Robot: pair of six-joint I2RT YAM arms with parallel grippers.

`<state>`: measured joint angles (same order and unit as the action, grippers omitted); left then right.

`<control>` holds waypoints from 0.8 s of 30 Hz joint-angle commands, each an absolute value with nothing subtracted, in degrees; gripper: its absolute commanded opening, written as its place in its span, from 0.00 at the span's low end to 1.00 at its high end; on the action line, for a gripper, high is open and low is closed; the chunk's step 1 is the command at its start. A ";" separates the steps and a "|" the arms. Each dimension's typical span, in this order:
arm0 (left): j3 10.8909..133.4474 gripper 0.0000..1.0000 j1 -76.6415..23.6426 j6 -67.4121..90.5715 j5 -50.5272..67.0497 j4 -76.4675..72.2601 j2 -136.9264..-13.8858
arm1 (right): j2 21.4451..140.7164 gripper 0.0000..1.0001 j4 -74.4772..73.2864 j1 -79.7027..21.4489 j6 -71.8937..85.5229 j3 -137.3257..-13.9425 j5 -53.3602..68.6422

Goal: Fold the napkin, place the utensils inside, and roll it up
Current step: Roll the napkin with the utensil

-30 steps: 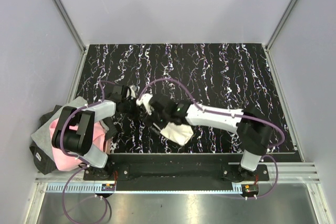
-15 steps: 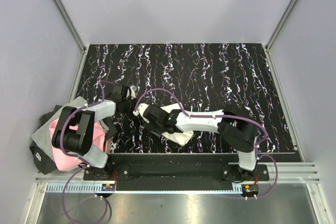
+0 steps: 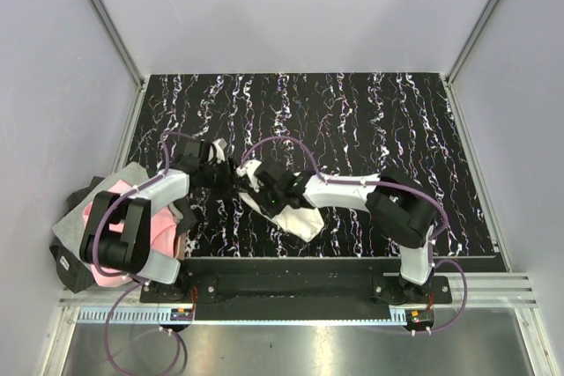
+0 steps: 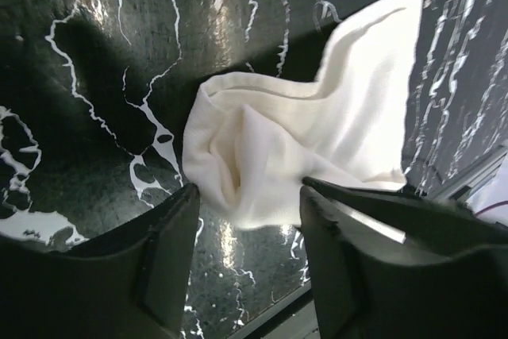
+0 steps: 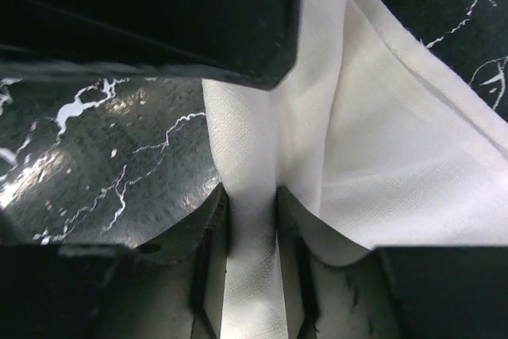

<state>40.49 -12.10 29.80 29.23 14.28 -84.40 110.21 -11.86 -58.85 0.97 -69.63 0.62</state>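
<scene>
The cream napkin (image 3: 296, 222) lies crumpled near the table's front edge, between the two arms. My right gripper (image 3: 250, 184) has its fingers pressed on a narrow fold of the napkin (image 5: 397, 164), and the cloth fills the gap at the right gripper (image 5: 251, 192). My left gripper (image 3: 229, 174) sits just left of it, jaws apart. In the left wrist view the bunched end of the napkin (image 4: 302, 132) lies at the tips of the left gripper (image 4: 248, 190), and neither finger grips it. The utensils are out of view.
A pink and grey cloth (image 3: 106, 235) is heaped off the table's left edge beside the left arm's base. The left gripper's black finger (image 5: 159, 13) hangs close above the right gripper. Grey walls (image 3: 291, 15) enclose the black marbled table (image 3: 370, 121).
The left gripper has opened and let go of the napkin's end. The right gripper's jaws have closed onto a fold of the napkin, and the right arm has shifted slightly.
</scene>
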 commanded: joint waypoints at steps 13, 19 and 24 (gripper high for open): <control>29.81 0.68 -12.13 31.64 28.48 1.59 -70.84 | 115.22 0.31 -13.01 -42.29 2.99 -67.94 52.37; 26.90 0.67 -14.06 32.08 29.44 -5.26 -71.28 | 120.85 0.31 -13.01 -38.94 4.04 -71.10 61.87; 24.61 0.66 -15.73 32.61 30.06 -11.86 -71.89 | 125.23 0.32 -12.92 -35.86 4.92 -73.04 68.46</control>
